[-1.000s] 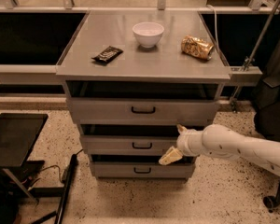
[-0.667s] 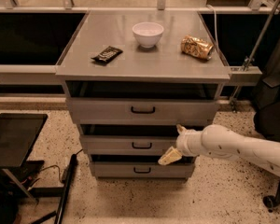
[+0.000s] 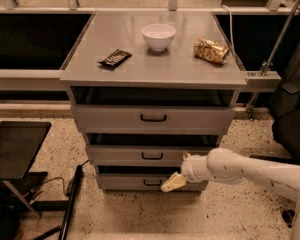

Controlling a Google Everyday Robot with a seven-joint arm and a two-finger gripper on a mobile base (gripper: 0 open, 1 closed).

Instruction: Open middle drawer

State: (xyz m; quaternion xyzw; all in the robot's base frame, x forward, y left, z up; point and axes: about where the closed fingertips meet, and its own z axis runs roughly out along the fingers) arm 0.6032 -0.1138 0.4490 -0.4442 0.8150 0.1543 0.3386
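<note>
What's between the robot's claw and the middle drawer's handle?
Camera view: only bare front of the middle drawer lies between its handle and the gripper, right of it.

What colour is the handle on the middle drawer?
Black, on the grey middle drawer; the camera view shows it. The gripper is just right of the handle.

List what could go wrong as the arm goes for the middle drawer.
1. The gripper sits right of the handle on the middle drawer, its lower finger level with the bottom drawer; it could hook the wrong handle.
2. A hard tug may jolt the bowl on top.
</note>
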